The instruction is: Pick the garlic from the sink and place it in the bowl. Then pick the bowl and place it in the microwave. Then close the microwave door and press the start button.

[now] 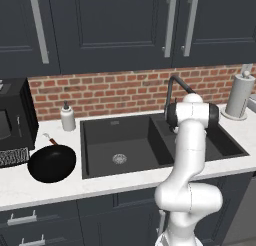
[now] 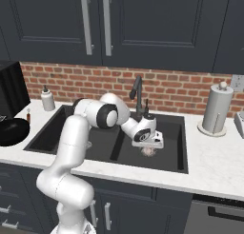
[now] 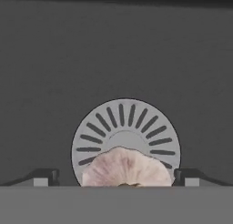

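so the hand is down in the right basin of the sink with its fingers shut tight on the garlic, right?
Not quite. The hand is down in the right basin of the sink, but its fingers are open, standing either side of the garlic, not shut on it. The hand view shows this, with the garlic lying over the drain.

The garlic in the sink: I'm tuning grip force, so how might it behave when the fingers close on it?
The garlic is a rounded bulb, so it may roll or squirt sideways if pinched off-centre. It sits on the slotted metal drain, probably a slick surface. It looks small and likely light. The open gripper straddles it, one finger on each side.
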### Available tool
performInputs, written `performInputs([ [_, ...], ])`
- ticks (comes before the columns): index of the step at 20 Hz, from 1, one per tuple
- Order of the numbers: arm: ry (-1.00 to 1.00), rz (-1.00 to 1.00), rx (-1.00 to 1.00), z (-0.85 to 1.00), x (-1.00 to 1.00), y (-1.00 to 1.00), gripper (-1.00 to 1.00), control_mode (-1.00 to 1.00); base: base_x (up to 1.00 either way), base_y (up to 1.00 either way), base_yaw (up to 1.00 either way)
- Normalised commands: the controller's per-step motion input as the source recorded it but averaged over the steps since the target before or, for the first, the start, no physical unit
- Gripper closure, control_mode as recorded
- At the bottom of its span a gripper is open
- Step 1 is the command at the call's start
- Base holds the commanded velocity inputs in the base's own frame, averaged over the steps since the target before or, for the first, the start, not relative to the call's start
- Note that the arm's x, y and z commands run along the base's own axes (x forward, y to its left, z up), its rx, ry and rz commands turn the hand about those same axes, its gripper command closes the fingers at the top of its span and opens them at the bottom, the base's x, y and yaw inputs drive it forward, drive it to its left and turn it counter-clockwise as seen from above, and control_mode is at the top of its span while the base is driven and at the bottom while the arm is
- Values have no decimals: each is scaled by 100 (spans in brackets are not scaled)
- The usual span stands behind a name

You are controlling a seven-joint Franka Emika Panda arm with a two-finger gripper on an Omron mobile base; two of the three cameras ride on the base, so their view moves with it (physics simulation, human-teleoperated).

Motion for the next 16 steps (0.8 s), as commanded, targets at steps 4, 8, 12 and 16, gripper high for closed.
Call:
performInputs([
  [4,2,0,0,-68,-5,3,100,-100,0,0,0],
  [8,6,0,0,-70,-25,1,100,-100,0,0,0],
  [12,10,0,0,-52,-59,0,100,-100,0,0,0],
  [16,0,0,0,-9,-66,0,100,-100,0,0,0],
])
